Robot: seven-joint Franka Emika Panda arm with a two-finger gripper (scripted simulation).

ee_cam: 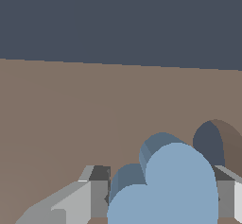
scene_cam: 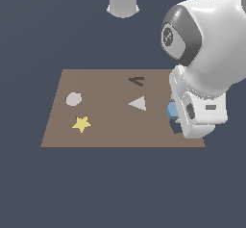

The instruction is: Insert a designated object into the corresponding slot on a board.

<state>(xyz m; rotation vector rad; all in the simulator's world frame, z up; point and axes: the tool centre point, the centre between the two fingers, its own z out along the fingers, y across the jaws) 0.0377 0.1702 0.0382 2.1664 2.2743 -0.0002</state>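
Dark blue-grey floor lies all around, and on it sits the flat brown board (scene_cam: 105, 126) with small shapes on top. The big white robot arm leans low over one end of the board. Its grey gripper (ee_cam: 156, 199) is closed part way, with one finger (ee_cam: 97, 194) pressed on each side of the small light-blue heart-shaped block (ee_cam: 165, 190). So the block is held tight between the fingers, right at the hand. From the room's camera only a bit of blue (scene_cam: 172, 109) peeks out beside the white hand.

Just past the block, very near it, is the dark rounded hole (ee_cam: 210, 140) cut in the board. I think that is the heart slot. The block is not in it yet. I cannot tell if the block is touching the board or floating just above it.

Farther from the hand lie a white triangle (scene_cam: 138, 104), a yellow star (scene_cam: 81, 123), a pale grey round piece (scene_cam: 73, 98) and a thin dark angled mark (scene_cam: 137, 81).

So picking up looks done. What is left, I think, is to slide the heart over the hole, line it up and push it down.
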